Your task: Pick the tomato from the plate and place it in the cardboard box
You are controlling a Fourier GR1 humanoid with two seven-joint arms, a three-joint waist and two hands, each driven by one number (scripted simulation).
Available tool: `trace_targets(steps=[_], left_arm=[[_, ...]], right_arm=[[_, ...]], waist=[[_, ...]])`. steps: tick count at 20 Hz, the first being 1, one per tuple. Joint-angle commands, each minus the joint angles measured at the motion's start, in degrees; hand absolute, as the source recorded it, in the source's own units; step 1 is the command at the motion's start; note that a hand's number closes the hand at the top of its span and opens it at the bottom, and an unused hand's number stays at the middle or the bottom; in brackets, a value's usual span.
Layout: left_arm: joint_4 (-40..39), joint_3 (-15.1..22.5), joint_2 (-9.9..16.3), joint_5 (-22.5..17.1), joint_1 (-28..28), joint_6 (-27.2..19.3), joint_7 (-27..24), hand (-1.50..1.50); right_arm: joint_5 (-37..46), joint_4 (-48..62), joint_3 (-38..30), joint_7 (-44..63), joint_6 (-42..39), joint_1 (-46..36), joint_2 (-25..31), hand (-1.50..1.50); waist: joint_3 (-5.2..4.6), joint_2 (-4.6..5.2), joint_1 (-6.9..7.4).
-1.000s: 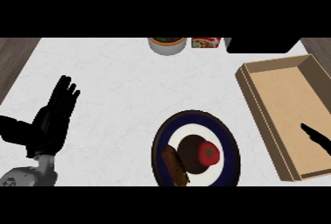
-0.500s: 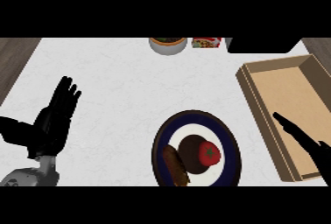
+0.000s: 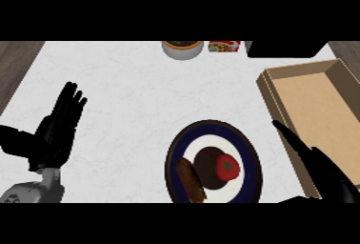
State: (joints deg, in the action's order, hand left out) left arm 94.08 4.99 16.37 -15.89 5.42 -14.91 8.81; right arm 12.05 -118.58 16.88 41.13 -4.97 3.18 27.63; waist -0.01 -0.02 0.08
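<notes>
On the plate (image 3: 247, 157) the tomato (image 3: 227, 167) sits ungrasped; the right hand (image 3: 309, 159), fingers straight, lies beside it before the cardboard box (image 3: 309, 114); left hand (image 3: 56, 128) rests open.

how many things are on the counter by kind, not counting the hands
plates: 1, dark-rimmed plate
foods on the plate: 2, tomato, brown oblong item
boxes: 1, cardboard box
bowls: 1, bowl at the far edge
small packets: 1, red packet
black objects: 1, black object at the far edge
total: 7
</notes>
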Motion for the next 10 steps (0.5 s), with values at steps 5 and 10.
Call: trace_targets(steps=[5,10], left_arm=[[-1.5,-2.5,-2.0,1.2,2.1,3.1,1.3,0.00],[-1.6,-3.0,-4.0,2.9,2.2,2.9,0.8,0.00]], right_arm=[[7.8,2.1,4.2,3.5,-0.3,-0.6,-9.1,-1.50],[10.1,10.2,1.5,-2.7,-0.2,-3.9,-12.0,-1.50]], waist=[[0.00,0.01,-0.08],[0.01,0.04,-0.03]])
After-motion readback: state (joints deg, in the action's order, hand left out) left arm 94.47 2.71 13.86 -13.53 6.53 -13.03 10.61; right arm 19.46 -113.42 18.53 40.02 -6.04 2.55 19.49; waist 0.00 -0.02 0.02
